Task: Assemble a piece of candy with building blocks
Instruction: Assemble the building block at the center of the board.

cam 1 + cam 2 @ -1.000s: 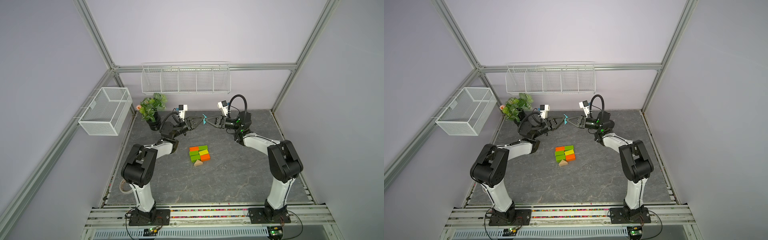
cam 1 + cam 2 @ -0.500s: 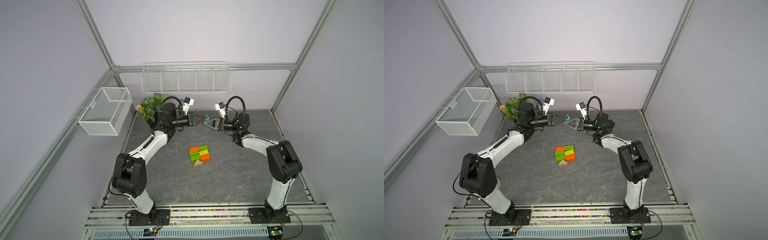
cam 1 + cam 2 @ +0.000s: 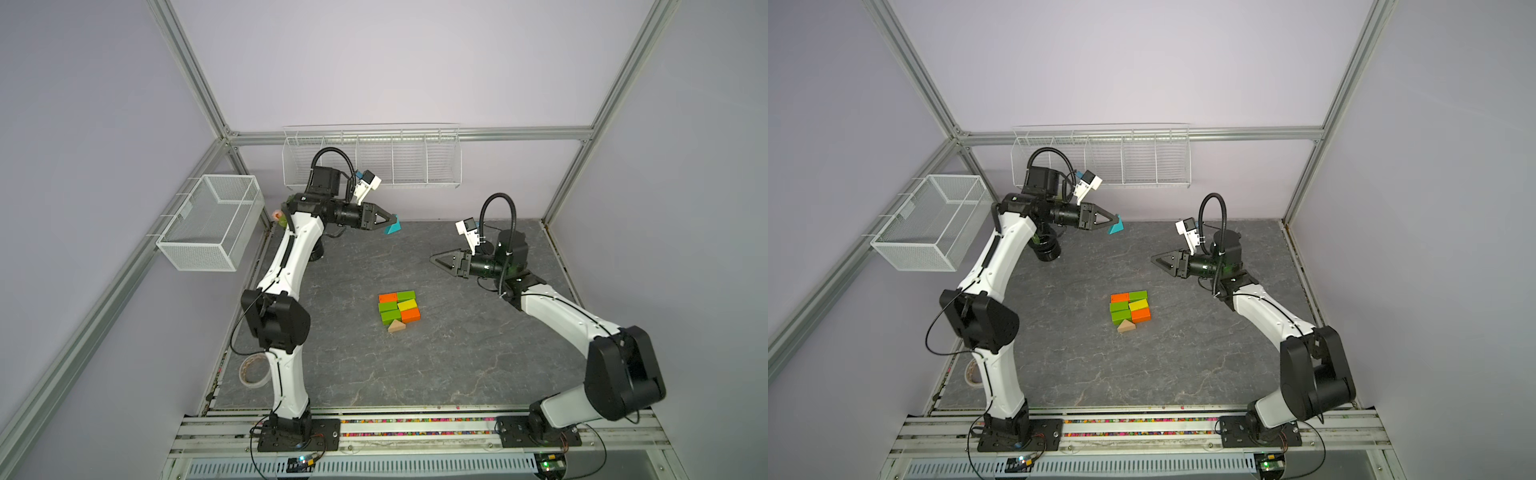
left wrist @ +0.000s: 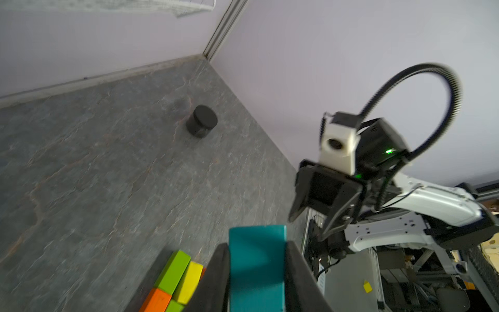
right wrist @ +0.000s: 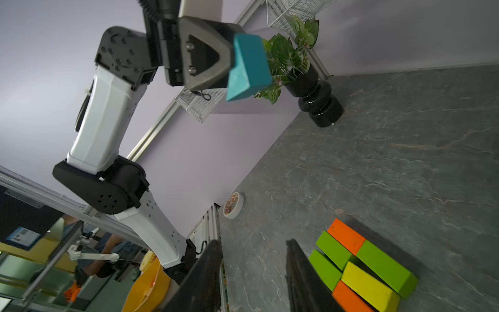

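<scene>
Now handoff done: left claw (image 3: 390,219) clenched on teal triangular wooden block (image 3: 394,227) at its tips, high off grey table (image 3: 457,353); right claw (image 3: 434,260) released, empty, backed away; green-orange-yellow brick rectangle (image 3: 399,306) lies below, between claws, teal end still missing.

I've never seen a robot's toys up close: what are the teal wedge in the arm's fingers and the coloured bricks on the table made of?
The teal wedge looks like painted wood: matte, slightly grainy faces and crisp cut edges. The coloured bricks seem to be the same, with opaque matte paint in green, orange and yellow over solid, square-cut shapes. Hard plastic cannot be ruled out.
</scene>
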Available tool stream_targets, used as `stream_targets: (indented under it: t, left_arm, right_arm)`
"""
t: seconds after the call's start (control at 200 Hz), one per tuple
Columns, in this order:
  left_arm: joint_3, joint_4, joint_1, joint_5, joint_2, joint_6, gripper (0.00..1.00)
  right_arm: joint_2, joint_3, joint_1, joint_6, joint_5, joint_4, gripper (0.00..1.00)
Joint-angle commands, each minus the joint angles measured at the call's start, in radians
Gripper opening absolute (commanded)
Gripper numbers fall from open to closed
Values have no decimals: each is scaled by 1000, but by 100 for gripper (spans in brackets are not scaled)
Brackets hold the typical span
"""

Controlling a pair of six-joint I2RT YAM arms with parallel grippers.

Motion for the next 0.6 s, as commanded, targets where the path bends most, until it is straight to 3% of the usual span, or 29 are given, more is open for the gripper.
stream_targets:
  t: [0.0,0.11,0.255,0.415,0.595]
  left_arm:
    - [53,-306,4,-77,67,215,0]
    - [114,-347,3,-225,124,251,0]
    - [166,-417,-17,-237,191,394,0]
    - [200,-341,-52,-356,246,438,0]
    - [332,-399,-77,-350,372,539,0]
  right_arm:
    - [-49,-26,-6,-176,75,-197,43]
    - [-52,-23,-6,-172,61,-212,43]
    - [-51,-33,-6,-163,62,-210,43]
    - [-54,-35,-6,-161,64,-224,43]
    - [-62,-35,-6,-171,70,-261,42]
